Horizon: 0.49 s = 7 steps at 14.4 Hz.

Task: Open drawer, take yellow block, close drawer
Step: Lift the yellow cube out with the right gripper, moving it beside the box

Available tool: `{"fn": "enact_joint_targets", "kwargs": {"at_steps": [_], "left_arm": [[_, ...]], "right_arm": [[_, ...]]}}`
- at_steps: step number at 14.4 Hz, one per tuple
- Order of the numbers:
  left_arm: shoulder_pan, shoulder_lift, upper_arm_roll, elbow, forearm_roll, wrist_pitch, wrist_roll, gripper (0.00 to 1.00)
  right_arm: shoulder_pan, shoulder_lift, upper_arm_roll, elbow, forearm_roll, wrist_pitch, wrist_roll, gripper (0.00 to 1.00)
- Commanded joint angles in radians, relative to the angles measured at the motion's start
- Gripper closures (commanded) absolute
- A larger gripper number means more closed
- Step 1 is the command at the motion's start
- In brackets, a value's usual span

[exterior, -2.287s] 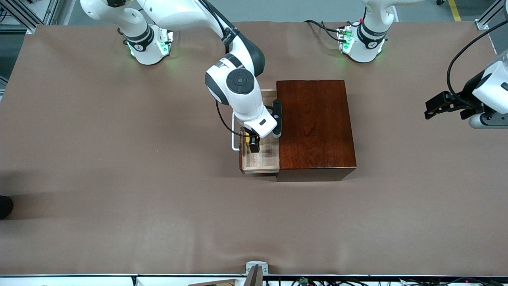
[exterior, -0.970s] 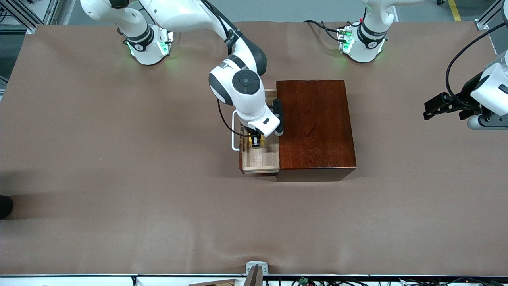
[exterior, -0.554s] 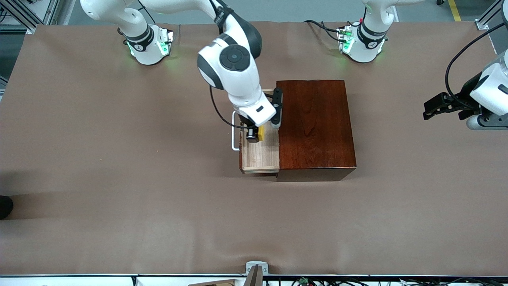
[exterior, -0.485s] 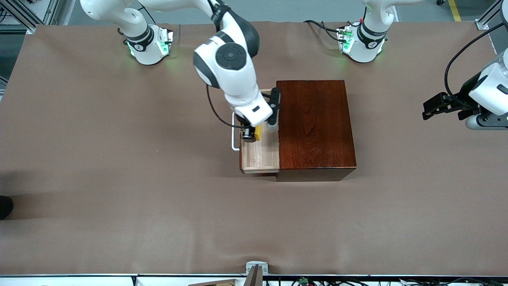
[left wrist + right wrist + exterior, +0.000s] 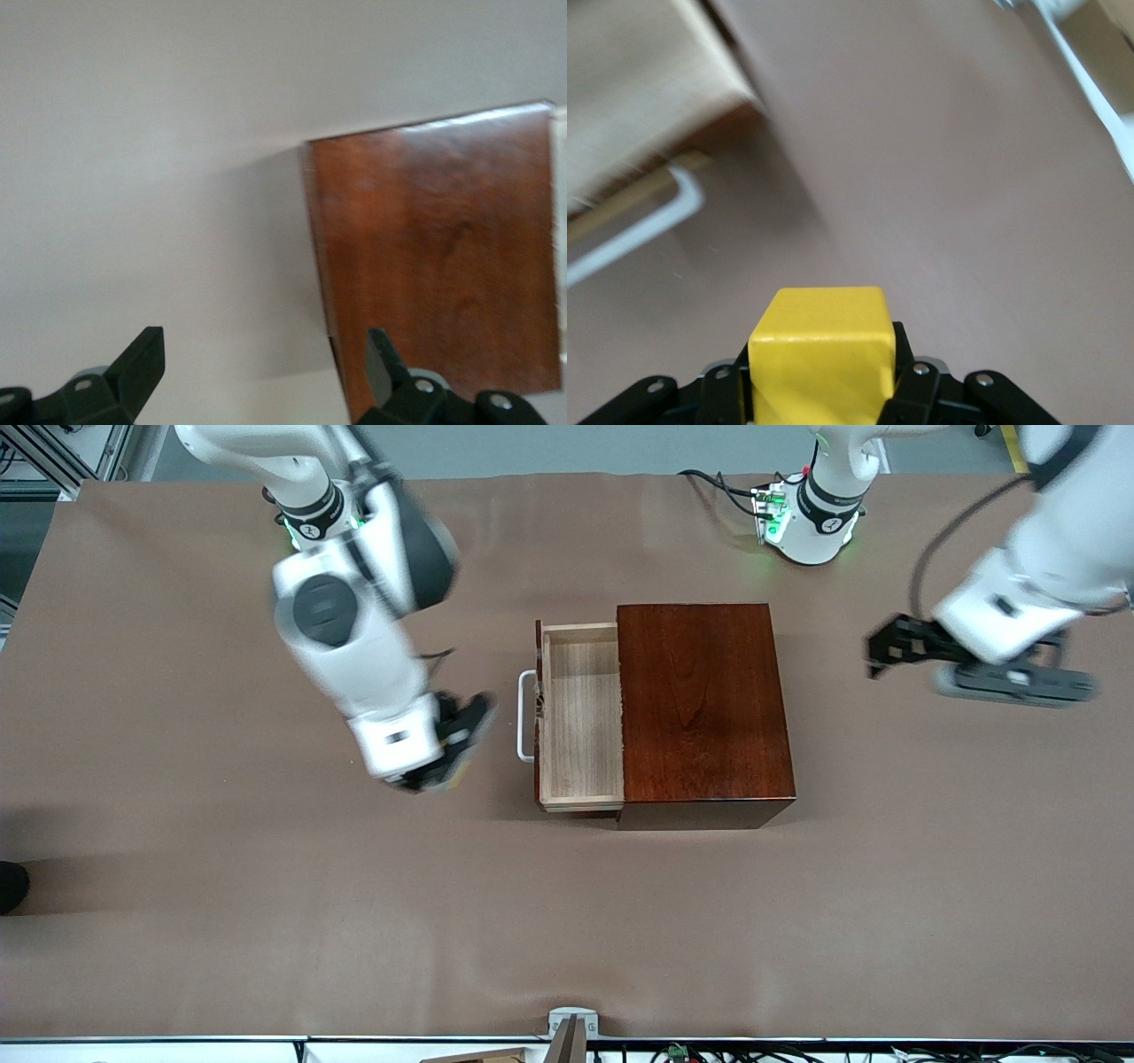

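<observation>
The drawer [image 5: 580, 726] stands pulled out of the dark reddish-brown box [image 5: 700, 708], its white handle [image 5: 526, 717] toward the right arm's end; its tray shows nothing in it. My right gripper [image 5: 434, 779] is over bare table beside the handle, shut on the yellow block [image 5: 819, 350]. The right wrist view shows the drawer corner [image 5: 638, 88] and the handle [image 5: 647, 226] past my right gripper [image 5: 819, 376]. My left gripper [image 5: 881, 651] is open and empty over the table at the left arm's end of the box. In the left wrist view my left gripper [image 5: 263, 359] faces the box top [image 5: 443, 257].
The brown table mat [image 5: 266, 921] runs wide around the box. Both arm bases [image 5: 332, 531] stand along the table edge farthest from the front camera. A small metal bracket [image 5: 571, 1020] sits at the edge nearest that camera.
My right gripper lifted the yellow block out of the drawer and swung it toward the right arm's end. My left arm moved toward the box. The drawer stayed open.
</observation>
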Motion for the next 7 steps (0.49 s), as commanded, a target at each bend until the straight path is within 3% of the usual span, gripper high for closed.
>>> {"fn": "enact_joint_targets", "kwargs": {"at_steps": [1, 4, 7], "left_arm": [[0.0, 0.001, -0.146, -0.008, 0.005, -0.003, -0.038, 0.0], [-0.025, 0.038, -0.296, -0.001, 0.033, 0.047, -0.028, 0.0], [-0.146, 0.151, -0.347, 0.063, 0.048, 0.124, 0.029, 0.0]], "right_arm": [[-0.132, -0.075, 0.021, -0.104, -0.001, 0.003, 0.037, 1.0], [-0.267, -0.077, 0.021, -0.139, -0.002, 0.002, 0.068, 1.0], [-0.339, -0.077, 0.02, -0.205, -0.002, 0.005, 0.242, 1.0]]}}
